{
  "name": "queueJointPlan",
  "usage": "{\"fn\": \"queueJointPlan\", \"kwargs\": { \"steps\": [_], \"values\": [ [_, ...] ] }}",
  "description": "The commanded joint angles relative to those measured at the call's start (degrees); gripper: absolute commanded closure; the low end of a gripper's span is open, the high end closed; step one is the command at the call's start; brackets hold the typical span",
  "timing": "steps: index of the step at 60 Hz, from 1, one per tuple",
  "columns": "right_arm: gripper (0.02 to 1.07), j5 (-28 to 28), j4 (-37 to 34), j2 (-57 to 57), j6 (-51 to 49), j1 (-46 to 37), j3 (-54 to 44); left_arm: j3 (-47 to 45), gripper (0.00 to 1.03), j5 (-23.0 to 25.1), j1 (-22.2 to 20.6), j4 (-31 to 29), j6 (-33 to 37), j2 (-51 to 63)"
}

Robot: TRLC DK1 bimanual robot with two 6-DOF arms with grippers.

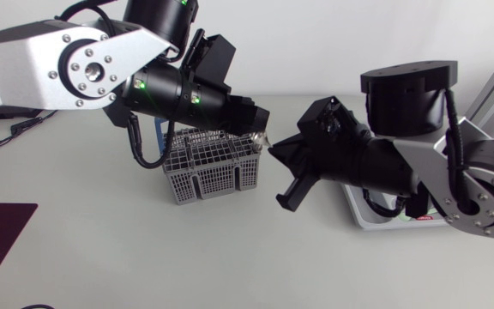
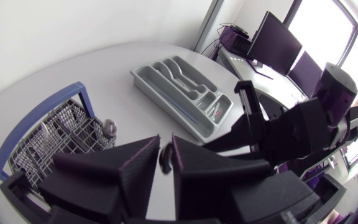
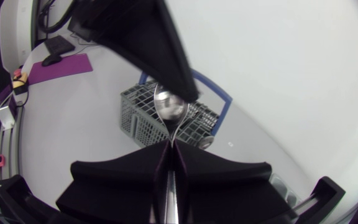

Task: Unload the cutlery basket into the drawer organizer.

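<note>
Spoon (image 3: pixel 170 107) clamped by handle in right claw (image 3: pixel 169 144), bowl pinched in left claw (image 2: pixel 166 147), cutlery basket (image 1: pixel 208 172) below, organizer (image 2: pixel 166 101) nearby

The light is bright, soft and even. In the head view the pale worktop (image 1: pixel 101 257) shows no glare, and only a faint, blurred shadow lies beside the basket (image 1: pixel 208 172). Both wrist views bend strongly toward their edges and darken to purple in the corners. In the left wrist view the far side burns out white, and the left tool (image 2: pixel 165 163) is near, black and soft. In the right wrist view the spoon (image 3: pixel 169 107) carries a bright sheen, while the left tool is out of focus.
</note>
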Motion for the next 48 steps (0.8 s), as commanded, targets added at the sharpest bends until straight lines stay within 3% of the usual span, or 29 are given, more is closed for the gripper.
{"fn": "queueJointPlan", "kwargs": {
  "steps": [1,4,7,17,24,36,48],
  "values": [
    [1.01,-2.03,-1.52,-1.13,0.19,0.03,-0.02,2.03,0.35,0.47,0.46,1.13,-1.23,-0.94],
    [1.01,-2.99,-2.31,-1.92,-0.42,-0.41,-0.64,2.21,0.31,0.82,0.72,1.22,-1.32,-1.20],
    [1.01,-4.05,-3.10,-2.71,-1.21,-1.03,-1.17,2.29,0.21,1.17,0.98,1.40,-1.41,-1.82],
    [1.01,-9.85,-8.03,-7.81,-5.08,-6.65,-3.63,3.61,0.14,1.26,3.01,1.31,-0.97,-2.96],
    [1.01,-18.11,-14.44,-11.67,-11.23,-15.35,-5.21,4.14,0.14,1.26,5.47,1.13,0.52,-2.69],
    [1.01,-33.67,-29.03,-12.02,-32.06,-37.15,-5.56,4.32,0.14,1.17,6.61,-0.10,6.06,0.38],
    [1.01,-40.52,-41.42,-2.97,-58.25,-55.96,-2.92,3.79,0.14,0.47,6.35,-0.36,8.96,2.84]
  ]
}}
